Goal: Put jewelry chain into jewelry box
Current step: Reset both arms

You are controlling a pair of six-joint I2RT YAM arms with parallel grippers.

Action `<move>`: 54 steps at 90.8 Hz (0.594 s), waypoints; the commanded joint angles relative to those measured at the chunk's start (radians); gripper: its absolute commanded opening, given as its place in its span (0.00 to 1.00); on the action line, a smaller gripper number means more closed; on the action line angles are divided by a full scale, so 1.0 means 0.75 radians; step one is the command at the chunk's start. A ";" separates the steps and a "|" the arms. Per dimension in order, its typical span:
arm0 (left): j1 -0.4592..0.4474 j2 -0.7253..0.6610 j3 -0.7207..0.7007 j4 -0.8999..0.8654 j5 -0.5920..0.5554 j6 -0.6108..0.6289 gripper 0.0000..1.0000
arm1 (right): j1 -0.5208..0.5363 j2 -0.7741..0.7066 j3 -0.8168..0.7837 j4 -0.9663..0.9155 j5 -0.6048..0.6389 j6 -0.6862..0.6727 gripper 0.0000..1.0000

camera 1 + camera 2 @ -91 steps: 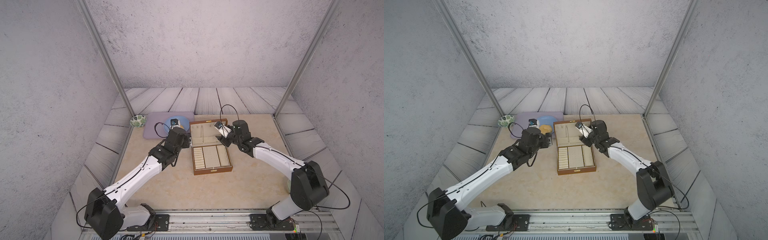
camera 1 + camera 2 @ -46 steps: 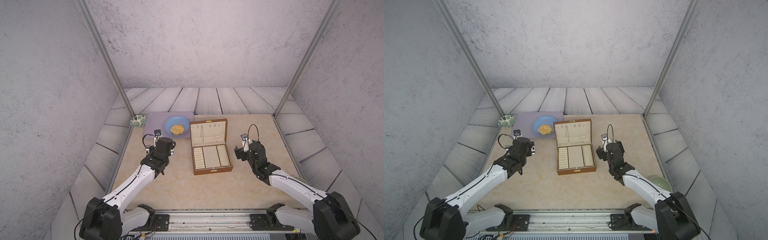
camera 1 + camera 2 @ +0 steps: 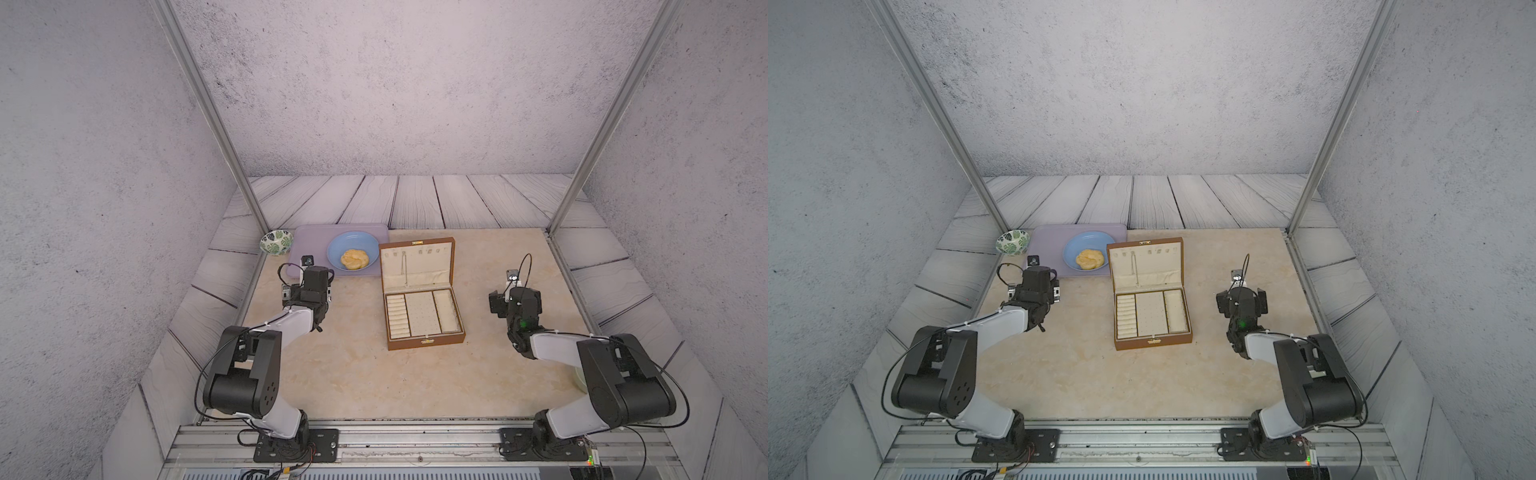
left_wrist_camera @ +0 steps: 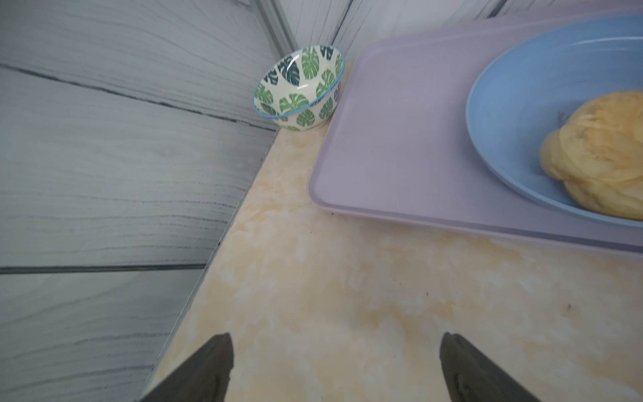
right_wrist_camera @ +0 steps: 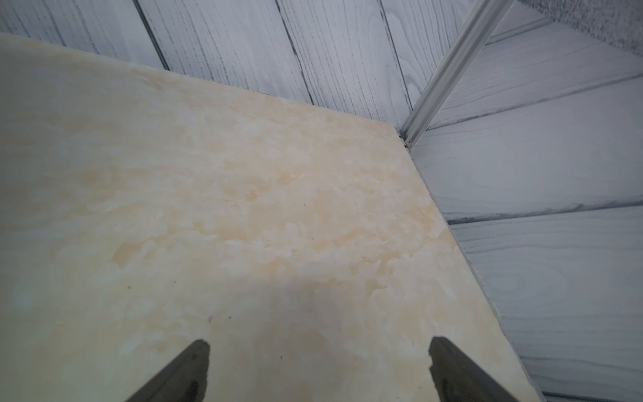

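Observation:
The brown jewelry box (image 3: pixel 426 341) (image 3: pixel 1154 341) lies open in the middle of the table, its cream lid tilted back. The jewelry chain (image 3: pixel 404 270) (image 3: pixel 1135 268) hangs as a thin pale strand from a hook inside the lid. My left gripper (image 3: pixel 307 292) (image 3: pixel 1034 291) is well left of the box, near the tray, and stands open and empty over bare table in the left wrist view (image 4: pixel 335 337). My right gripper (image 3: pixel 515 301) (image 3: pixel 1241 300) is well right of the box, also open and empty (image 5: pixel 320 341).
A lilac tray (image 3: pixel 309 239) (image 4: pixel 400 139) at the back left carries a blue plate (image 3: pixel 338 249) (image 4: pixel 515 104) with a pastry (image 3: pixel 354 259) (image 4: pixel 598 149). A leaf-patterned bowl (image 3: pixel 276 242) (image 4: pixel 299 88) sits in the corner beside it. Metal posts (image 3: pixel 249 199) stand at both back corners.
Both arms have drawn back from the box lid to their own sides of the table. Both grippers have opened wide, and the chain stays hanging in the lid.

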 commanded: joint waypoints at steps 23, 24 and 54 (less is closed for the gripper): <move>0.131 -0.041 -0.380 0.747 0.450 0.106 0.98 | -0.135 0.065 -0.071 0.222 -0.389 0.072 0.99; 0.131 -0.034 -0.390 0.787 0.463 0.115 0.98 | -0.134 0.063 -0.068 0.211 -0.390 0.072 0.99; 0.151 -0.045 -0.335 0.630 0.503 0.101 0.98 | -0.134 0.098 -0.073 0.268 -0.292 0.108 0.99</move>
